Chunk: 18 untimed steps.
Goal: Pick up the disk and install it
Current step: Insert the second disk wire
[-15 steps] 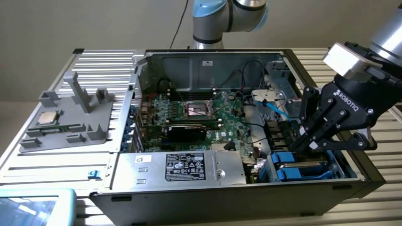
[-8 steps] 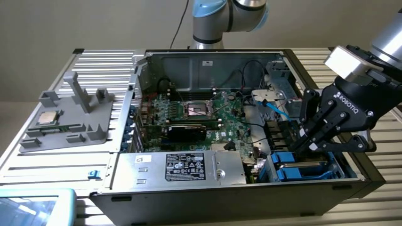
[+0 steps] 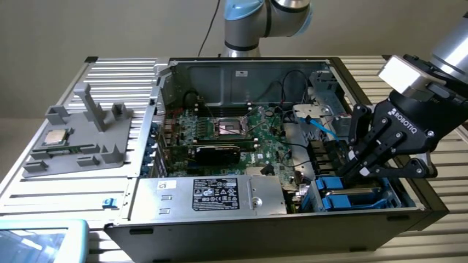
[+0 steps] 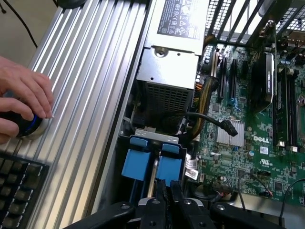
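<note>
Basically, PC case [image 3: 241,224] sat open on slatted table [image 3: 109,71], power supply [image 3: 212,194] at 6 o'clock. Disk [image 3: 351,196] w/ blue carrier stood in bay at 4 o'clock. Gripper [image 3: 362,171] fingers were pinched together just above disk's blue tabs [image 4: 155,164]. Person's hand [image 4: 21,102] rested on knob [image 4: 31,126].

The hand [image 3: 363,169] was black with white lettering. The disk [image 3: 349,195] showed a blue carrier frame. The motherboard [image 3: 257,143] was green. The power supply [image 3: 212,194] was silver-grey with a black-and-white label. The fixture [image 3: 80,139] was grey. The worktop [image 4: 86,95] was ribbed silver. The arm [image 3: 260,19] was light blue and silver. The case [image 3: 241,68] was dark grey.
</note>
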### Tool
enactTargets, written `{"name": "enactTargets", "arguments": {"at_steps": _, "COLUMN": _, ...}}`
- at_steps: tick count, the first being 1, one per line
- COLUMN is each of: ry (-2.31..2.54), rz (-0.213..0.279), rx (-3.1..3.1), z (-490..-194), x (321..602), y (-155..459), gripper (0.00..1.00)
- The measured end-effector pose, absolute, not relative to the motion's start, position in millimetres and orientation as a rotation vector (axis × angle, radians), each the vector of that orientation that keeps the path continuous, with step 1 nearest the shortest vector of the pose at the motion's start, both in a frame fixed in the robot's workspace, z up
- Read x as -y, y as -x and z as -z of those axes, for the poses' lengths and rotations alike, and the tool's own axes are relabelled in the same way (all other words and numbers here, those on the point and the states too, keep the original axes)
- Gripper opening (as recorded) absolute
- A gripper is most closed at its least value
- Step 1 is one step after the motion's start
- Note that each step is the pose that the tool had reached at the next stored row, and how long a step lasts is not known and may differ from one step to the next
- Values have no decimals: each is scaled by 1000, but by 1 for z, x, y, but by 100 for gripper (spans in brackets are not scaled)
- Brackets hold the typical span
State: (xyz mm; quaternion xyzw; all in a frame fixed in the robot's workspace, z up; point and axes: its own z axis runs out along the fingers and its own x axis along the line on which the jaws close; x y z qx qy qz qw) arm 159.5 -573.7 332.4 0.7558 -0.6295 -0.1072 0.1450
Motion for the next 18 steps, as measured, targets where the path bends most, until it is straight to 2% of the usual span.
{"name": "enactTargets", "arguments": {"at_steps": 18, "ry": -2168, "rz": 332, "rx": 1796, "z": -327, "x": 573, "y": -167, "gripper": 15}}
